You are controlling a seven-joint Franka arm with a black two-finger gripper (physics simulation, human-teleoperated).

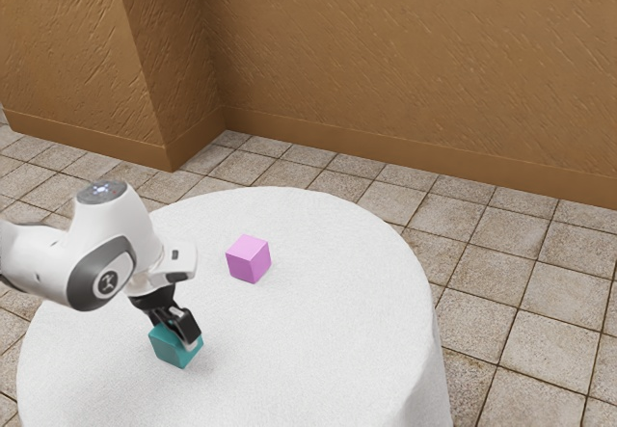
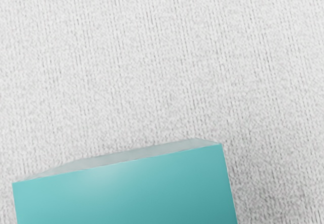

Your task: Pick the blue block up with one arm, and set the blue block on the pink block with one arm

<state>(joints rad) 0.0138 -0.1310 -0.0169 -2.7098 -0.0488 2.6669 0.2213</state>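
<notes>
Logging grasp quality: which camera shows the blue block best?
The exterior view: the blue block sits on the white table under the gripper, apart from the pink block. The wrist view shows the blue block close up, one teal face, cut off at the picture's edge.

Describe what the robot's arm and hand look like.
The arm is a glossy white shell of rounded segments. One joint has a dark grey round cap bearing a small white mark, and there is a pale grey round cap on top. The hand is white at its mount and black below.
</notes>
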